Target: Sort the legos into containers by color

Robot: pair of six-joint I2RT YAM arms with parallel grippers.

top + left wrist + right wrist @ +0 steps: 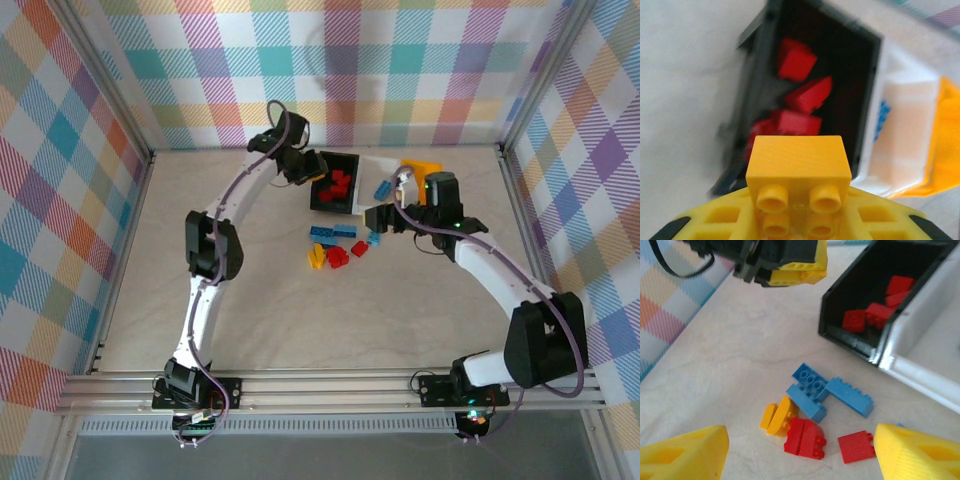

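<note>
The left fingers (715, 220) hold a yellow brick (797, 162) by the black bin (850, 287) of red bricks (875, 315), and the right fingers (685, 452) are spread wide above loose bricks (812, 390) beside that bin

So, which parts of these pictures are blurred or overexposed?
Left wrist: the yellow brick is sharp, the black bin behind it is smeared, the white bin is washed out. Right wrist: the blue bricks are fairly sharp, its own fingers are soft at the bottom corners. Top: even light, all in focus, no glare.
</note>
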